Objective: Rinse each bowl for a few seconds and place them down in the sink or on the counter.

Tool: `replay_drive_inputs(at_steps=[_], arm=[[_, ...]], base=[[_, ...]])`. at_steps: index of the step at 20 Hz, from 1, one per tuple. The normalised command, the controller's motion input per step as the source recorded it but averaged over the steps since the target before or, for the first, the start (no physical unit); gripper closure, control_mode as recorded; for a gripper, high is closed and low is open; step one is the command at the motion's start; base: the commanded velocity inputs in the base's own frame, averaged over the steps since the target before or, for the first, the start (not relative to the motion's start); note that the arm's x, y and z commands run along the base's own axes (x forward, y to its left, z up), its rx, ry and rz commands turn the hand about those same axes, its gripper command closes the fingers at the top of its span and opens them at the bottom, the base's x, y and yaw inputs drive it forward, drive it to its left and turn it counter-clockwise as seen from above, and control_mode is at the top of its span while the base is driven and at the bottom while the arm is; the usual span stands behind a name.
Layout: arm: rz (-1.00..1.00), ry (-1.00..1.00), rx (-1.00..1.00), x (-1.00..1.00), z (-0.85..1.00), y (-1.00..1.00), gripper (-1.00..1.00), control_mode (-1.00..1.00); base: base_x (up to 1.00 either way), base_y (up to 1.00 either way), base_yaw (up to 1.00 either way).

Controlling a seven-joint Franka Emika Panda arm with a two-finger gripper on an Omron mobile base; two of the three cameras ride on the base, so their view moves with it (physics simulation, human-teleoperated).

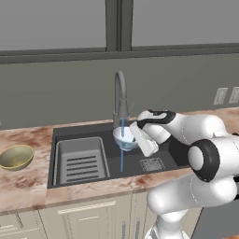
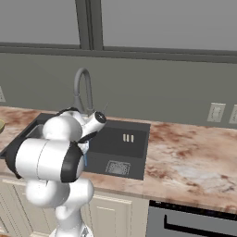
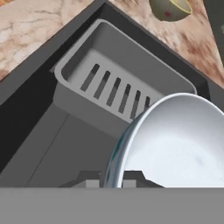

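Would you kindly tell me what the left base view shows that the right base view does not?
Left base view: the gripper holds the blue bowl under the running faucet, with the ribbed tray in the sink and the gold bowl on the counter.
Right base view: wall outlets and a long counter stretch right of the sink.
Both: faucet, sink, drain, arm.

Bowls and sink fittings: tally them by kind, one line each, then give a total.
Pale blue bowl, held under the running faucet: 1
Olive-gold bowl, on the counter left of the sink: 1
Faucet: 1
Ribbed drying tray: 1
Square drain: 1
Total: 5
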Motion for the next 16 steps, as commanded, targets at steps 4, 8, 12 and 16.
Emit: replay_drive_inputs(at_steps=[4,8,12,16], arm=[[0.03,-0.05,0.00,-0.07,0.06,-0.17,1.00,-1.00],[0.00,-0.02,-0.07,-0.06,0.15,-0.12,1.00,-1.00],[0.00,0.00,-0.11,-0.01,0.17,-0.14,1.00,-1.00],[0.01,0.00,-0.14,0.00,0.15,-0.17,1.00,-1.00]], base=[[0.00,0.00,0.00],[0.00,0.00,0.00],[0.00,0.00,0.00],[0.00,0.00,0.00]])
